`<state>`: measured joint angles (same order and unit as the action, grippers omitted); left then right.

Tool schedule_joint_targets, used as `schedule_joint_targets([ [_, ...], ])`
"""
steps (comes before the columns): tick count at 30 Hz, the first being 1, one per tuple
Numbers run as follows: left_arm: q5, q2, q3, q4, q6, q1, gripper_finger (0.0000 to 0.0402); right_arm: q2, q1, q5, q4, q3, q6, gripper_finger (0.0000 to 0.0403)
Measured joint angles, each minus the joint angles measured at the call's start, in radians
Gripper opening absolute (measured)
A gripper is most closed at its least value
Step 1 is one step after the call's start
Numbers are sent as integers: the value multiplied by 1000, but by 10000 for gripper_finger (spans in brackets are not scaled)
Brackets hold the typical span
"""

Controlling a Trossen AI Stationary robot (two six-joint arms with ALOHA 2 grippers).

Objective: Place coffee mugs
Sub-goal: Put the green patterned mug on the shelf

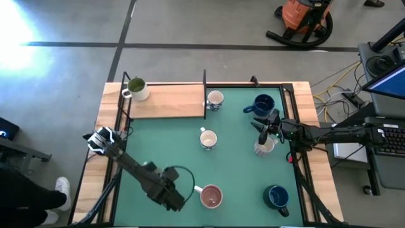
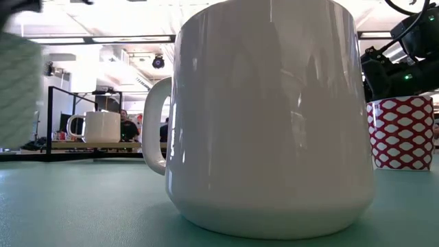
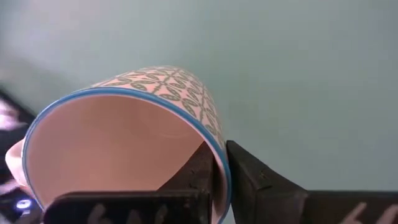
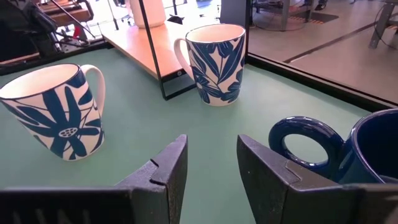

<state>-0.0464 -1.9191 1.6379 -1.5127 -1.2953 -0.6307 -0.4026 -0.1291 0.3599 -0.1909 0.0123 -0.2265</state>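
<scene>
My left gripper is near the table's near edge, shut on a mug with a pinkish inside, a tile-patterned wall and a blue rim. My right gripper is open over the mat between a navy mug and a red-and-white patterned mug, touching neither. In the right wrist view the navy mug's handle is beside one finger. A mug with an olive-green inside stands on the wooden shelf. A leaf-patterned mug, a flower-patterned mug and a second navy mug stand on the mat. My left gripper holds the pinkish mug by its rim, one finger inside the mug and one outside against the patterned wall. The fingers come from the table's left side, slanting down. In the low view the mug's blurred wall shows with its base above the mat.
A large plain white mug stands right before the low camera. A black frame edges the wooden shelf. The green mat is bare between the mugs. Black rails run along the table's sides.
</scene>
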Motion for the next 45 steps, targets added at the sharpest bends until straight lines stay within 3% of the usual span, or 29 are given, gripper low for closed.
schedule_joint_targets([
  [4,-79,85,-23,-35,47,69,15,0,0,0,0,0,0,128],
  [9,-138,255,-136,-32,89,186,17,0,0,0,0,0,0,128],
  [17,-147,558,-413,71,190,467,16,0,0,0,0,0,1,128],
  [22,-148,673,-533,155,277,637,16,0,0,0,0,0,0,128],
  [45,-101,655,-570,179,807,1243,16,0,0,0,0,0,0,128],
])
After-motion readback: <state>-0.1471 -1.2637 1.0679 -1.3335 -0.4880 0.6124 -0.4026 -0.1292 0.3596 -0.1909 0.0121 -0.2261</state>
